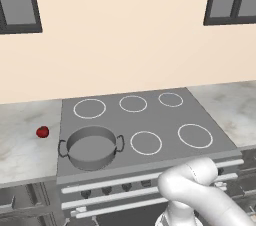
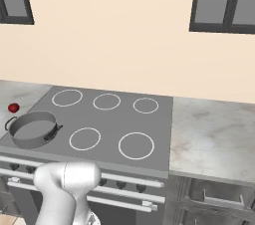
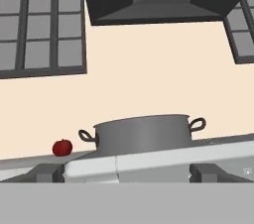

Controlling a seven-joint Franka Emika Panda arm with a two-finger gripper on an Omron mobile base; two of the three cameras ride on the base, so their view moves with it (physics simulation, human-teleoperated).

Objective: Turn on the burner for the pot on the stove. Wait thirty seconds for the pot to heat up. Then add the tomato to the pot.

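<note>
Left base view: pot (image 1: 91, 147) empty (tomato (image 1: 42, 132) beside it), hand (image 3: 127, 172) spread.

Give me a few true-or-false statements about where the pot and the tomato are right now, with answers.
1. The pot sits on the stove's front left ring. True.
2. The tomato is inside the pot. False: it lies on the counter left of the stove.
3. The pot looks empty. True.
4. The gripper holds the tomato. False: its fingers are apart with nothing between them.
</note>
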